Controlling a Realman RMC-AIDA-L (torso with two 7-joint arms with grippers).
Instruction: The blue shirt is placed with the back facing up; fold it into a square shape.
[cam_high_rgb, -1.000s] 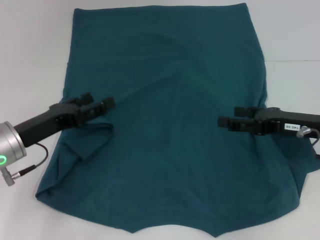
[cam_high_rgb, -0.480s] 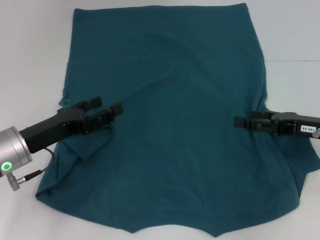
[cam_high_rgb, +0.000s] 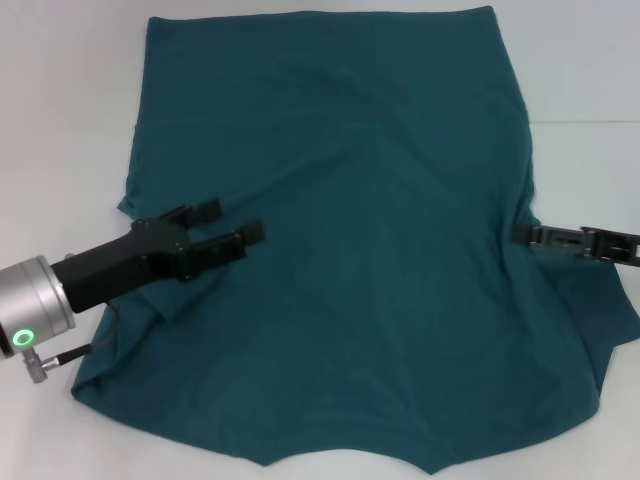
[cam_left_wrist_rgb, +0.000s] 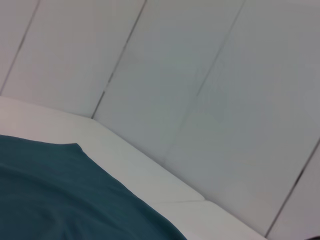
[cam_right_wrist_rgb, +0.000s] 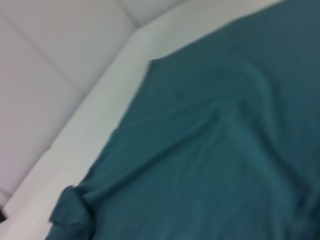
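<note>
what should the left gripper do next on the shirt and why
Probably keep the left gripper clear above the shirt for now. Its fingers look open, hovering over the shirt near the already tucked left side, holding no cloth. The right gripper sits at the shirt's right edge, so the right side seems next to grasp.

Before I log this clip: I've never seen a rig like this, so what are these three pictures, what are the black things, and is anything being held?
This is a two-armed robot working at a white table. The wide picture comes from a camera on its head, looking down. The other two come from cameras on its wrists and show only cloth, table edge and wall panels.

A large blue shirt lies spread out, plain side up, with some wrinkles.

The black things are the robot's grippers. The left gripper is over the shirt's left side with its fingers apart, holding nothing. The right gripper sits at the shirt's right edge; it grips no cloth either.
</note>
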